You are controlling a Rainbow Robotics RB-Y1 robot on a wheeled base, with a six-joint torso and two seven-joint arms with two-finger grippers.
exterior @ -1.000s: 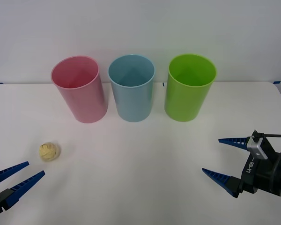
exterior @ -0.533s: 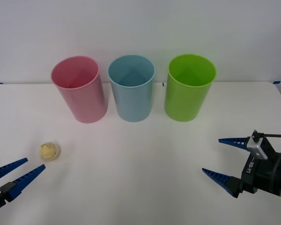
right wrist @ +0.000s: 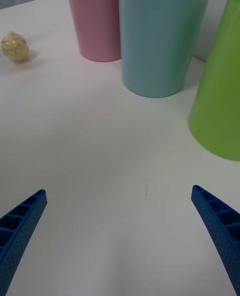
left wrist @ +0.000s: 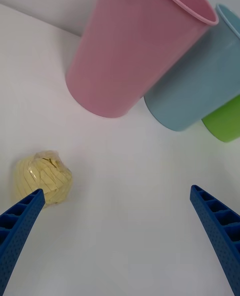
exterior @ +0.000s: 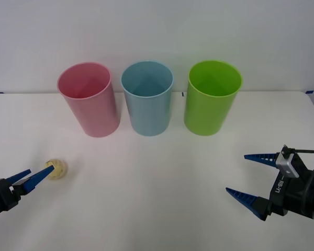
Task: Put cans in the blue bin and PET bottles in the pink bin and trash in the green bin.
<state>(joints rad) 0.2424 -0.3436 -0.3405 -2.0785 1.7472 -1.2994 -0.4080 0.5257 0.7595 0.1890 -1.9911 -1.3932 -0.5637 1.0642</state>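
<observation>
Left end effector point(exterior: 32, 176): raised above the near left of the white surface point(exterior: 157, 183), blue ribbed fingers spread, nothing held. One fingertip overlaps the trash ball in the front view; the left wrist view puts the ball right at one finger, off to that side rather than centred in the gap. No contact yet.
Why so placed: judged as the approach for a pick. This arm is on the ball's side of the surface.
Right end effector point(exterior: 253, 177): near right of the surface, fingers wide apart, empty, well apart from the ball. Judged to be waiting.
Trash point(exterior: 56, 169): small pale yellow-beige crumpled ball, wrinkled and folded, paper-like, roughly round. Lies on the surface at the near left, in front of the pink bin and well apart from it. Much smaller than any bin.
Pink bin point(exterior: 88, 99): smooth pink plastic tapered cylinder, upright, leftmost of the back row.
Blue bin point(exterior: 147, 98): light blue plastic cylinder, same shape, middle, just beside the pink one.
Green bin point(exterior: 211, 98): lime green plastic cylinder, rightmost, set slightly apart from the blue. Destination for the trash, on the far side of the row from the ball.
Bin layout: all three upright with open mouths up, ready to take drops from above.
Progress: trash not yet grasped.
</observation>
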